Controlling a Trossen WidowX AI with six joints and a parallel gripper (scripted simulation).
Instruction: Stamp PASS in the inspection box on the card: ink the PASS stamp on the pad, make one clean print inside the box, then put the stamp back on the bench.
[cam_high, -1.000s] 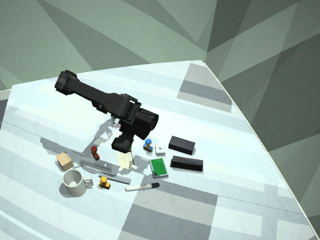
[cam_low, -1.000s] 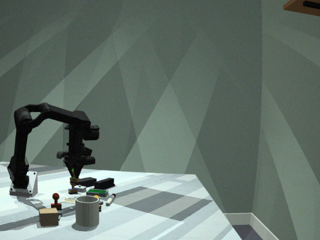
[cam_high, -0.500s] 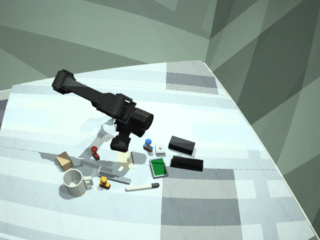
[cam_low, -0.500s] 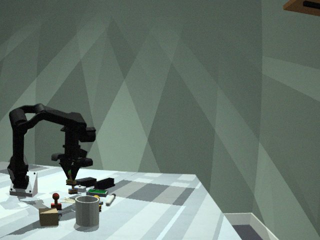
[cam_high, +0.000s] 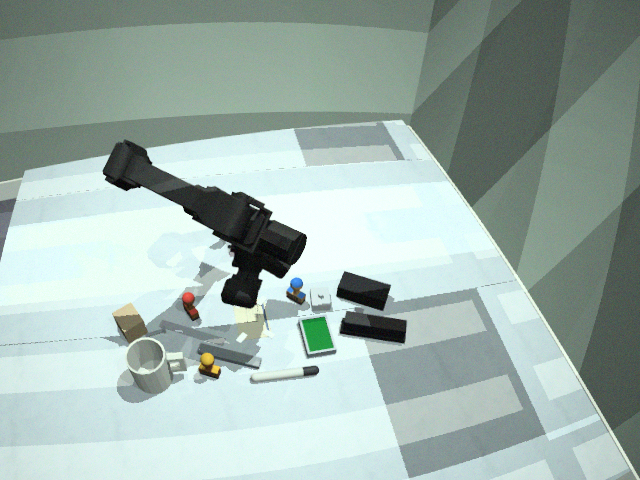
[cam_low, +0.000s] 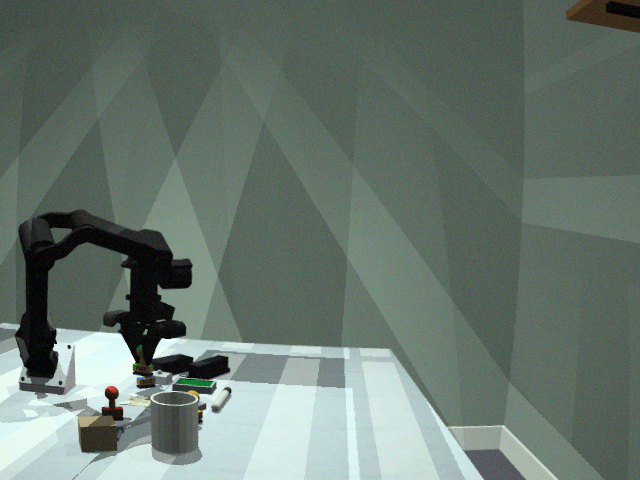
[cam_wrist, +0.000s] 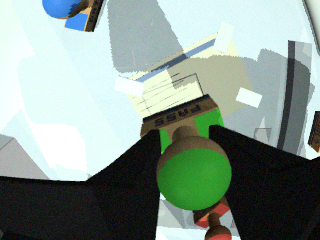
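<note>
My gripper (cam_wrist: 184, 136) is shut on the PASS stamp (cam_wrist: 192, 168), which has a green knob and a brown base with its face down. It also shows in the exterior view (cam_low: 142, 361). The stamp hangs upright a little above the cream card (cam_wrist: 175, 88), over the card's near edge. The card lies flat on the bench (cam_high: 253, 321), partly hidden under my gripper (cam_high: 241, 293). The green ink pad (cam_high: 316, 334) lies to the right of the card, apart from the stamp.
A blue-knob stamp (cam_high: 296, 289) and a small white cube (cam_high: 320, 298) stand right of my gripper. A red-knob stamp (cam_high: 189, 304), a yellow-knob stamp (cam_high: 208, 364), a mug (cam_high: 148, 364), a brown box (cam_high: 129, 321), a marker (cam_high: 284, 373), a grey bar (cam_high: 228, 354) and two black blocks (cam_high: 363, 290) surround the card.
</note>
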